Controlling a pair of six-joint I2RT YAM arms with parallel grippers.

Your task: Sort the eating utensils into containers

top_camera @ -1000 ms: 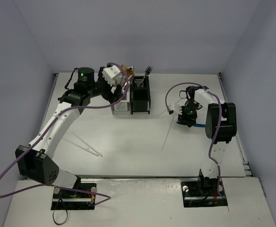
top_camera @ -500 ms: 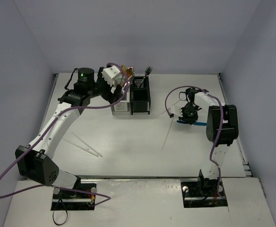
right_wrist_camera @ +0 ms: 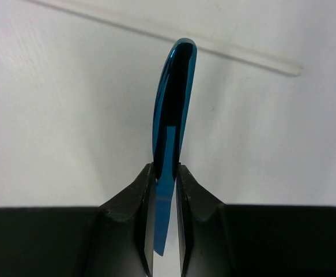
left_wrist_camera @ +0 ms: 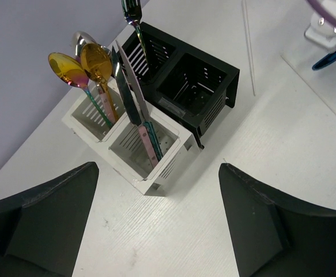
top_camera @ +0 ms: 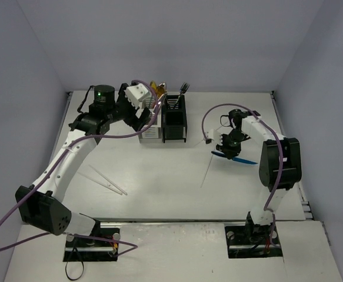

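Note:
My right gripper [right_wrist_camera: 166, 173] is shut on a blue utensil [right_wrist_camera: 173, 98], whose rounded end sticks out past the fingertips over the table. From above, that blue utensil [top_camera: 245, 160] lies level under the right gripper [top_camera: 227, 148], right of centre. My left gripper [left_wrist_camera: 156, 231] stands open just in front of the white container [left_wrist_camera: 156, 173], with nothing between its fingers. The white container holds gold spoons [left_wrist_camera: 93, 63] and a knife [left_wrist_camera: 130, 86]. The black container [left_wrist_camera: 214, 109] joined to it holds a fork [left_wrist_camera: 134, 17]. From above, the left gripper [top_camera: 140, 120] sits at the white container [top_camera: 150, 133].
A thin clear stick [top_camera: 208, 167] lies on the table just left of the right gripper, also in the right wrist view as a stick [right_wrist_camera: 173, 37]. Two clear sticks [top_camera: 107, 181] lie near the left arm. Purple cables [top_camera: 212, 117] loop off both arms.
The right gripper has shut on the blue utensil and carried it a little toward the near left. The left gripper has opened slightly wider in front of the white container.

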